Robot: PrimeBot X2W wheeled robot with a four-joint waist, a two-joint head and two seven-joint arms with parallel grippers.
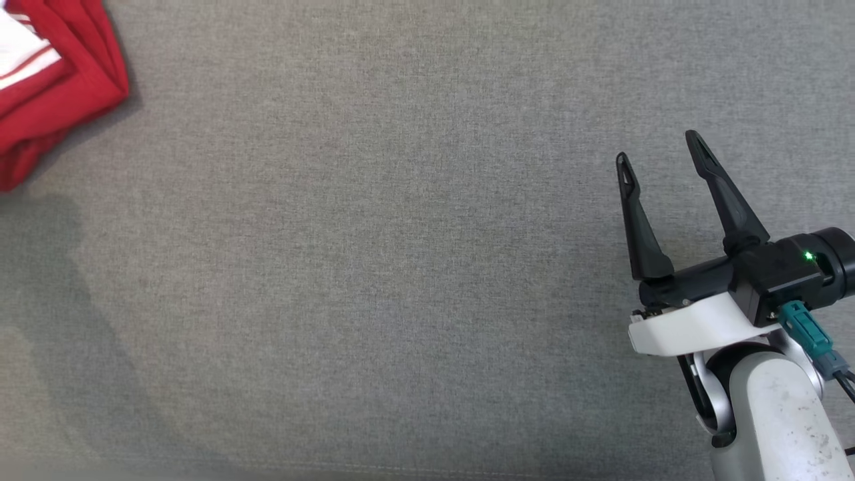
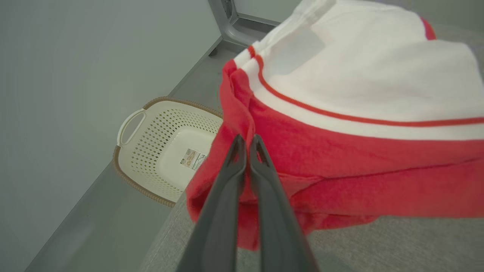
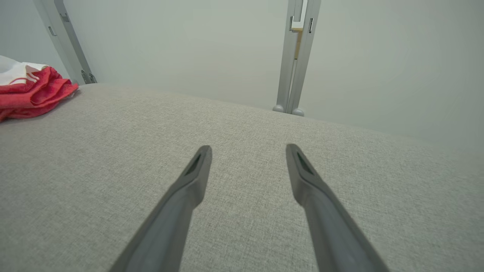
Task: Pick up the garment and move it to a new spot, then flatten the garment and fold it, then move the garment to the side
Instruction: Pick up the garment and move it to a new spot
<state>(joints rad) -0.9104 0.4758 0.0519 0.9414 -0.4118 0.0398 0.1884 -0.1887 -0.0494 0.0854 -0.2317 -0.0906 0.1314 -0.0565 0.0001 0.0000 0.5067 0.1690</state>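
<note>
The garment [image 1: 60, 87] is red with a white panel and thin red stripes. It lies folded at the far left corner of the grey fabric surface [image 1: 401, 267], and also appears in the right wrist view [image 3: 34, 92]. In the left wrist view, my left gripper [image 2: 246, 140] is shut, its two dark fingers pinching a fold at the red edge of the garment [image 2: 359, 113]. That edge is just inside the side of the surface. My right gripper [image 1: 657, 145] hovers open at the right over bare fabric, far from the garment, with nothing between its fingers [image 3: 302, 170].
A cream perforated laundry basket [image 2: 166, 151] with a brown rim stands on the floor below the surface's left edge. Grey metal posts [image 3: 297, 56] and a pale wall rise behind the far edge. A shadow falls across the lower left of the surface [image 1: 60, 321].
</note>
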